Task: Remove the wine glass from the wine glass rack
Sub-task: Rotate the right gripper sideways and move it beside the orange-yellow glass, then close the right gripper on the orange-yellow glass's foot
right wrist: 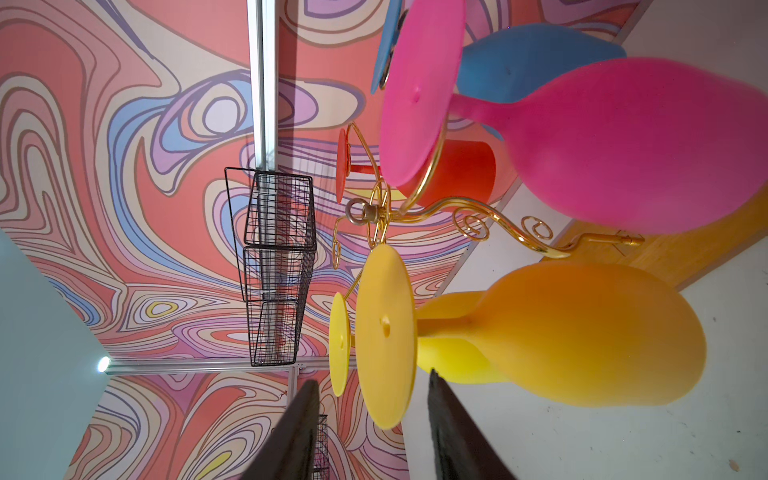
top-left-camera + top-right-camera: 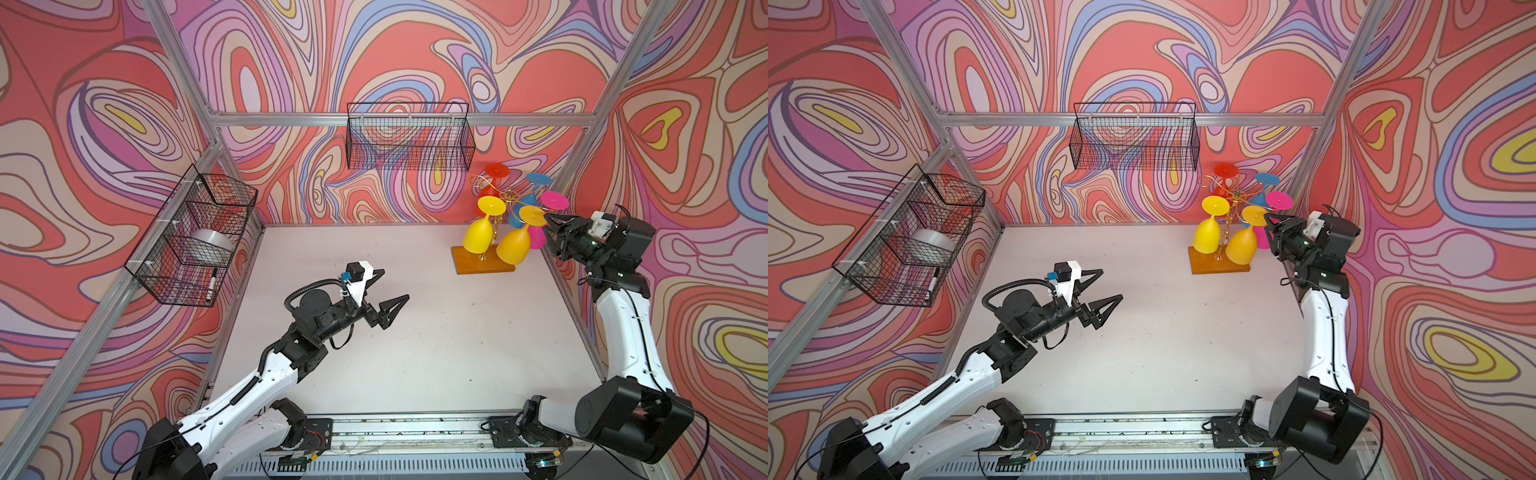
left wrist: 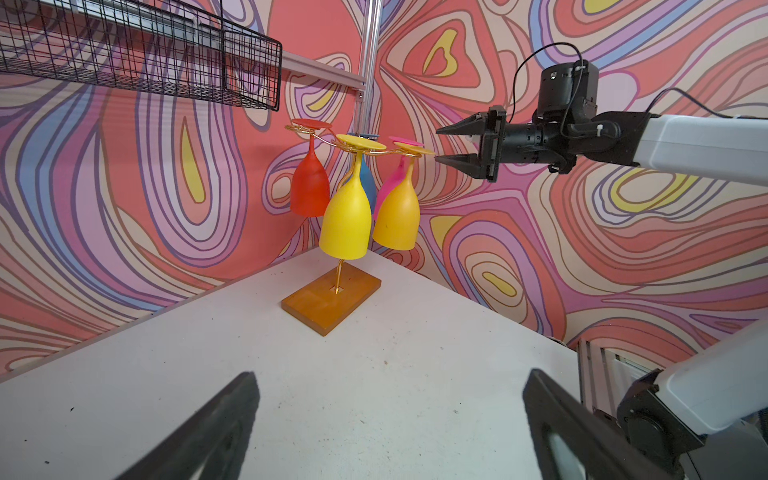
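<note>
Right gripper (image 3: 436,144) jaws part-spread astride foot of orange wine glass (image 3: 397,216); left gripper (image 2: 395,283) jaws wide, empty. Risk: pinch slips off thin disc, or pull tips wine glass rack (image 3: 332,301)

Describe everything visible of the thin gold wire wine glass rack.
The thin gold wire wine glass rack stands upright near the back right corner of the white table. A slim stem rises from a flat rectangular amber-orange base resting on the table; curled, shiny arms spread on top. Five coloured upside-down wine glasses hang from them by their feet.
</note>
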